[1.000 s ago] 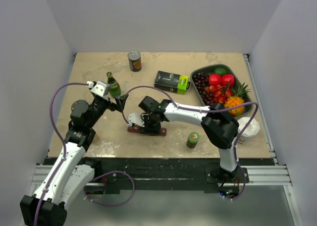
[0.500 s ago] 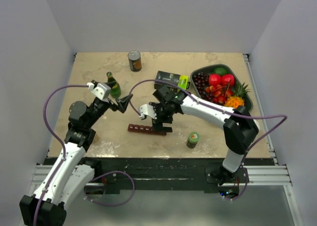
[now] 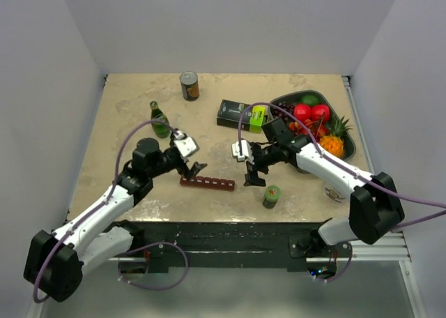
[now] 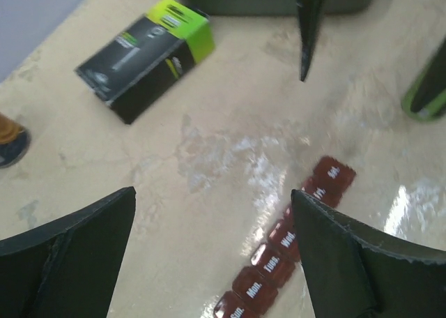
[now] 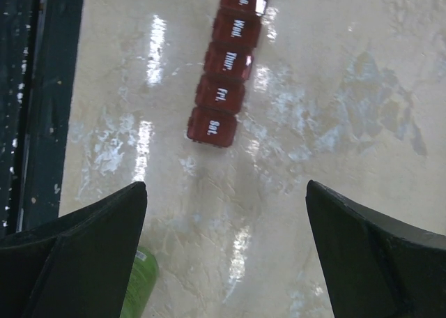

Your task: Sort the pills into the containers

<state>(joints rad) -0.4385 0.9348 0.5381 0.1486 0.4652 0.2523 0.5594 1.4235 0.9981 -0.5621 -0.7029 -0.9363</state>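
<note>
The maroon pill strip (image 3: pixel 207 184) lies flat near the table's front edge, a row of closed lids marked with day names. It shows in the left wrist view (image 4: pixel 293 245) and in the right wrist view (image 5: pixel 225 86). My left gripper (image 3: pixel 194 168) is open and empty, well above the strip's left end. My right gripper (image 3: pixel 251 174) is open and empty, just off the strip's right end; one of its fingers (image 4: pixel 306 25) shows in the left wrist view. No loose pills are visible.
A small green pill bottle (image 3: pixel 271 196) stands right of the strip, also seen in the right wrist view (image 5: pixel 136 290). A black-and-lime box (image 3: pixel 241 115), a fruit tray (image 3: pixel 348 133), a green glass bottle (image 3: pixel 159 120) and a can (image 3: pixel 189 85) stand farther back.
My right gripper has pulled back off the strip to its right end. My left arm has swung down and right, lowering its gripper toward the strip's left end.
</note>
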